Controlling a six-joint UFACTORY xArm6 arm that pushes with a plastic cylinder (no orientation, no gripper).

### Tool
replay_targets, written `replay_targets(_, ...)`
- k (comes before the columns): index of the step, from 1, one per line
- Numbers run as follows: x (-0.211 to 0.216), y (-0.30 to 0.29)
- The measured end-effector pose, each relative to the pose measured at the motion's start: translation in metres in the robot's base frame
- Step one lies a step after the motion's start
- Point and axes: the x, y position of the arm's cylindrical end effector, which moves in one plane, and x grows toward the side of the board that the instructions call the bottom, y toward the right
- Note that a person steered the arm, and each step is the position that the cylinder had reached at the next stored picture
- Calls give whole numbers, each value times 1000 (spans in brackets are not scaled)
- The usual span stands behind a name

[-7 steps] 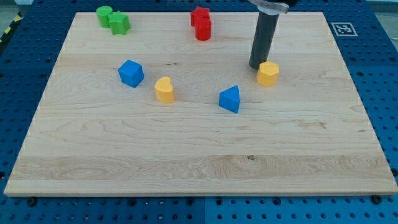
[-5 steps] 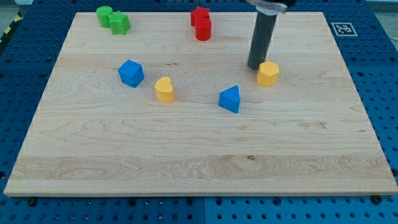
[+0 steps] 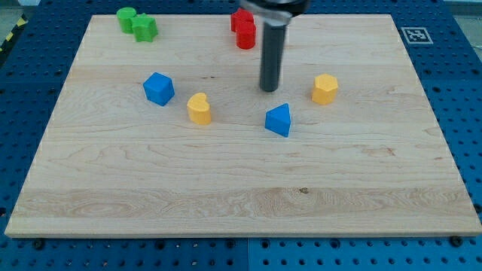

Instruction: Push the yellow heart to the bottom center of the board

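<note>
The yellow heart (image 3: pixel 199 108) lies left of the board's middle. My tip (image 3: pixel 269 89) is on the board to the heart's right and slightly toward the view's top, well apart from it. The tip is just above the blue triangular block (image 3: pixel 278 120) and left of the yellow hexagon block (image 3: pixel 324 89), touching neither.
A blue cube-like block (image 3: pixel 159 88) sits left of the heart. Two green blocks (image 3: pixel 136 23) are at the top left. Two red blocks (image 3: pixel 243 28) are at the top centre, behind the rod. The wooden board (image 3: pixel 241 203) lies on a blue pegboard.
My tip has moved left, away from the yellow hexagon block, to above the blue triangular block. No block has moved.
</note>
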Motion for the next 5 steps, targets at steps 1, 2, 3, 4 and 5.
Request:
replay_targets(1, 13, -49)
replay_targets(2, 13, -88)
replay_targets(3, 22, -90)
replay_targets(4, 51, -97)
replay_targets(5, 52, -108)
